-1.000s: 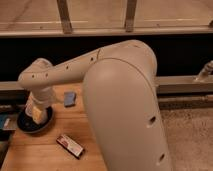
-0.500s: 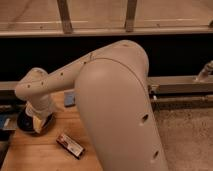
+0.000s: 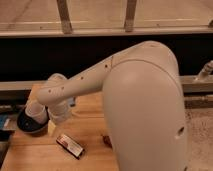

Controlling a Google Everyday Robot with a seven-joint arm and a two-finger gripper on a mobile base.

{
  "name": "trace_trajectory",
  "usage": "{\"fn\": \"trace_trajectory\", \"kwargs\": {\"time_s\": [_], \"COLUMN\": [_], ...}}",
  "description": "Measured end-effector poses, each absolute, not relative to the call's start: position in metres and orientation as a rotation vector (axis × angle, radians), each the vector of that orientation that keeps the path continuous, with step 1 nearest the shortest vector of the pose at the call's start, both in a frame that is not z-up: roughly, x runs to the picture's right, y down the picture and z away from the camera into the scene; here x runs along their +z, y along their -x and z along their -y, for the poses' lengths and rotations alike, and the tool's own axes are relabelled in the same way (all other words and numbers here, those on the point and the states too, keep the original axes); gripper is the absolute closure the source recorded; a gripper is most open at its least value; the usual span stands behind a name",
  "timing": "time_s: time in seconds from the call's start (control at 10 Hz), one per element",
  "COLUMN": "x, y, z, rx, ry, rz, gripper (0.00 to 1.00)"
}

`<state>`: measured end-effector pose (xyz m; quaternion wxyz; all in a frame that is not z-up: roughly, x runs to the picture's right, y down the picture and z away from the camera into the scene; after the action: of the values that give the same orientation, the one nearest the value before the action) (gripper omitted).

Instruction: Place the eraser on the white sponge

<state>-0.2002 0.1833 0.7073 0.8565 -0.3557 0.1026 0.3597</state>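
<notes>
My gripper (image 3: 51, 125) hangs just beside the bowl (image 3: 27, 127), open or closed I cannot tell; the probable eraser (image 3: 70, 146) lies near the bowl, unplaced.

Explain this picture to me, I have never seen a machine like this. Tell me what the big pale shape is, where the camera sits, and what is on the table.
The big pale shape is a robot arm, the right one. There is only one camera view, and where that camera is mounted is not on record. The arm stretches left and bends down over a wooden table. At its tip is the gripper, a clamp for picking things up. It is low over the table's left side, next to a dark bowl. Whether it holds anything I cannot tell. Nearer the camera lies a flat dark and white object, with a small dark thing to its right. A blue item peeks out behind the arm. I cannot tell which thing is the eraser or the sponge.
</notes>
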Motion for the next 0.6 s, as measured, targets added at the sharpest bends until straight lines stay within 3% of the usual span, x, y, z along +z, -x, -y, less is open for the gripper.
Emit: {"fn": "trace_trajectory", "kwargs": {"time_s": [0.6], "x": [0.709], "y": [0.222], "z": [-0.186], "rx": [0.688], "ry": [0.759], "rz": [-0.223], "gripper": [0.2]}}
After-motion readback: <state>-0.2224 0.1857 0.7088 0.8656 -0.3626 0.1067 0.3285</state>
